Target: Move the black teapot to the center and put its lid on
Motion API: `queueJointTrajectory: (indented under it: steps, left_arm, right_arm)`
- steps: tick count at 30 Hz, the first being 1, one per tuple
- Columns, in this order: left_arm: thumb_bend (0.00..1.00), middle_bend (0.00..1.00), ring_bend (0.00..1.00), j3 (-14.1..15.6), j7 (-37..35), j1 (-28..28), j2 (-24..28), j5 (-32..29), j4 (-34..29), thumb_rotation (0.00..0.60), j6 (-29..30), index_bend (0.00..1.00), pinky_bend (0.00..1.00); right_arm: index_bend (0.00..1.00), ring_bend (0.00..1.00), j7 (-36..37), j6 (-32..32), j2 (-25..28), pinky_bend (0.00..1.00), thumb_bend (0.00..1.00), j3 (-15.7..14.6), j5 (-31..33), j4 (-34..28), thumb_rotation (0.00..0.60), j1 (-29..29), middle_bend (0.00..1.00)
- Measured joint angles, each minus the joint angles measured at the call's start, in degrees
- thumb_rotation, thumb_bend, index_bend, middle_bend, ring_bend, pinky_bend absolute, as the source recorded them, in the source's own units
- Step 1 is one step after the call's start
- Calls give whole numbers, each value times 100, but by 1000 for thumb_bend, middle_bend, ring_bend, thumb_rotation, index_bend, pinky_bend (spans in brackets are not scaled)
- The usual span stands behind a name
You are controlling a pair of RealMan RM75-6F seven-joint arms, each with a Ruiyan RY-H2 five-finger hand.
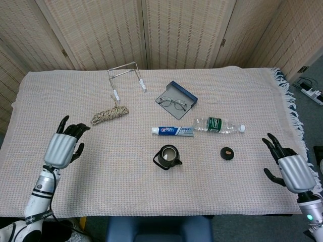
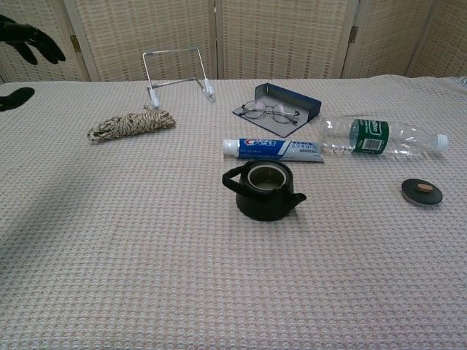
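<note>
**Both hands empty and clear of the teapot, lid off**

Left hand [image 1: 64, 145]: over the left part of the bench, fingers spread, holding nothing. Chest view only catches its dark fingertips [image 2: 28, 38] at the top left corner. Well apart from the teapot.

Right hand [image 1: 288, 167]: near the right edge of the bench, fingers spread, palm empty. Seen in head view only.

Black teapot [image 1: 167, 157]: upright near the middle of the bench [image 1: 101, 181], mouth uncovered, handle to the camera's left and spout to the right in chest view. Nothing touches it.

Lid [image 1: 228, 153]: flat on the cloth to the right of the teapot, apart from it, between the pot and the right hand. Small round brown spot at its centre.

Toothpaste tube [image 1: 173, 131]: lying on its side just behind the teapot, not touching it.

Plastic water bottle [image 1: 219, 124]: on its side, green label, white cap pointing right, its base close to the right end of the tube.

Glasses [image 1: 171, 103]: resting on an open blue case [image 1: 177, 94], further back from the tube.

Coil of rope [image 1: 109, 115]: back left, near the left hand but apart from it.

Wire stand [image 1: 125, 76]: behind the rope, near the far edge.

Folding screen [image 1: 161, 30] behind the bench.
</note>
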Motion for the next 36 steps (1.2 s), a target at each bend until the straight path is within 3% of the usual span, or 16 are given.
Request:
queueJointTrajectory:
  steps: [8, 16, 21, 27, 33, 36]
  left_arm:
    - [440, 214, 244, 216, -656, 849, 257, 70, 383, 600, 464, 258, 5]
    - [439, 213, 242, 385, -875, 1438, 443, 222, 387, 600, 735, 254, 3]
    - [439, 214, 242, 414, -964, 1660, 453, 339, 369, 600, 765, 255, 2]
    - [438, 213, 234, 361, -1047, 1766, 434, 380, 390, 600, 649, 235, 0]
    - [438, 213, 231, 298, -1083, 1858, 427, 431, 386, 600, 540, 230, 0]
    - [437, 213, 231, 263, -1094, 1896, 419, 449, 387, 600, 509, 229, 0]
  right_arm:
    - [0, 551, -569, -572, -135, 529, 316, 19, 245, -174, 600, 305, 95]
    - [5, 678, -1325, -1087, -316, 561, 309, 37, 679, -429, 600, 566, 124]
    - [27, 689, -1662, -1394, -514, 581, 302, 57, 1032, -416, 600, 730, 127]
    - [0, 684, -1919, -1798, -666, 597, 273, 82, 1389, -360, 600, 958, 1]
    - [0, 693, -2218, -2212, -913, 638, 273, 146, 1839, -136, 600, 1270, 1]
    - [0, 713, -2389, -2343, -1025, 686, 272, 166, 1967, 22, 600, 1409, 50]
